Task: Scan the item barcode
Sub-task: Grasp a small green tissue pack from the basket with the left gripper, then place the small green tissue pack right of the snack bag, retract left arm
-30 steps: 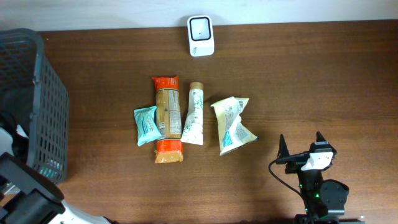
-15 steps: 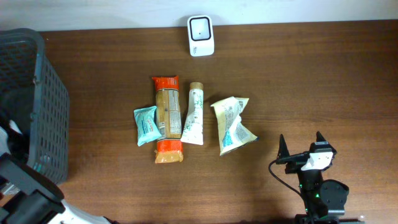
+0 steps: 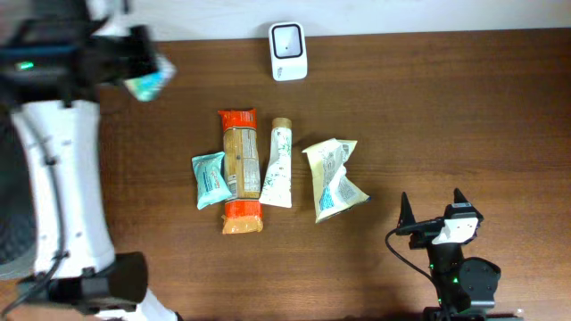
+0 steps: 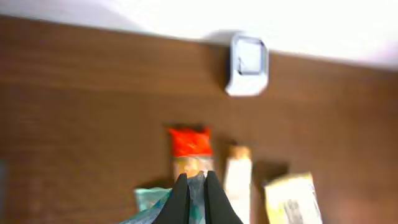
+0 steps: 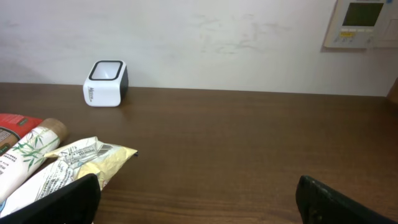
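Note:
My left gripper (image 3: 143, 76) hangs over the table's far left corner, shut on a small teal packet (image 3: 152, 83). In the left wrist view its fingers (image 4: 180, 199) pinch the packet's edge (image 4: 197, 194), and the picture is blurred. The white barcode scanner (image 3: 288, 51) stands at the back edge, right of the left gripper; it also shows in both wrist views, scanner (image 4: 247, 65) and scanner (image 5: 106, 83). My right gripper (image 3: 431, 203) rests open near the front right, nothing between its fingers (image 5: 62, 202).
A row of items lies mid-table: another teal packet (image 3: 211, 178), an orange-ended biscuit pack (image 3: 241, 171), a white tube (image 3: 279, 165) and a crumpled yellow-white bag (image 3: 333, 178). The dark basket (image 3: 11, 196) sits at the left edge, largely behind my left arm.
My left arm has swung up from the lower left by the basket to the far left corner, its gripper now shut on a teal packet. The right arm has not moved.

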